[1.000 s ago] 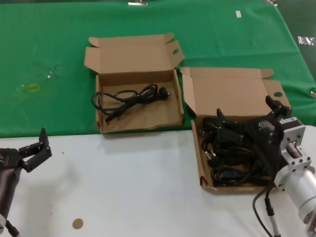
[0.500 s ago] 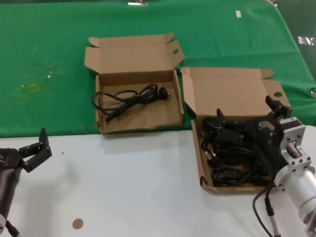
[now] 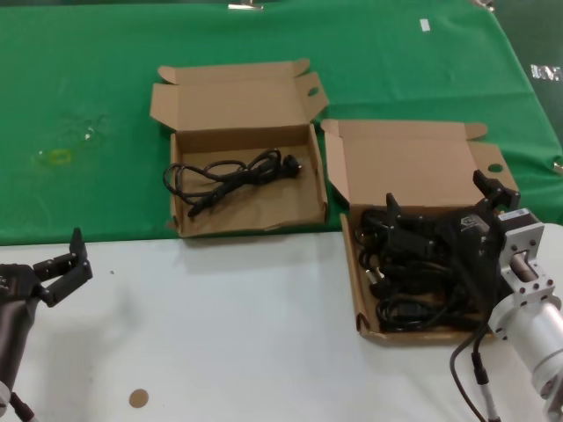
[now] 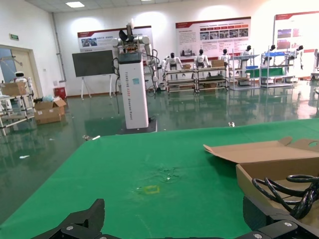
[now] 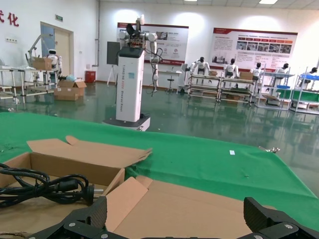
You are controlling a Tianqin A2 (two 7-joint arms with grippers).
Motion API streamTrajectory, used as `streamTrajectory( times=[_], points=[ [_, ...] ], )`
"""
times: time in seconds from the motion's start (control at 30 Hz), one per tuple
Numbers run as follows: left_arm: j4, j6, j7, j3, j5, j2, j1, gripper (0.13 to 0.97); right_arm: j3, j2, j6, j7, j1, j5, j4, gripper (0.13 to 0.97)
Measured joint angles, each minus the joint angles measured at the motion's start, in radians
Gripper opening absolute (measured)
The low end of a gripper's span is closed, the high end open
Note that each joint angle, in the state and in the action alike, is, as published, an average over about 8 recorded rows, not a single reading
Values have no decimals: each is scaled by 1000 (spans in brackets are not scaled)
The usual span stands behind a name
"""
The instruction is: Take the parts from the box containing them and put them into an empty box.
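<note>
The left gripper is held open, grasping nothing, above the white table at its near left. The right gripper is spread wide above the cords piled in the right-hand box, gripping none. Farther back, one cord lies in the left-hand box on the green cloth.
</note>
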Motion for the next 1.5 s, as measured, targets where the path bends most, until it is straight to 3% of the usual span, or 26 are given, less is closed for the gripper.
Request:
streamTrajectory(
  times=[1.5],
  points=[
    [0, 0, 0, 0, 0, 0, 0, 966, 0, 0, 0, 0, 0, 0, 0, 966]
  ],
)
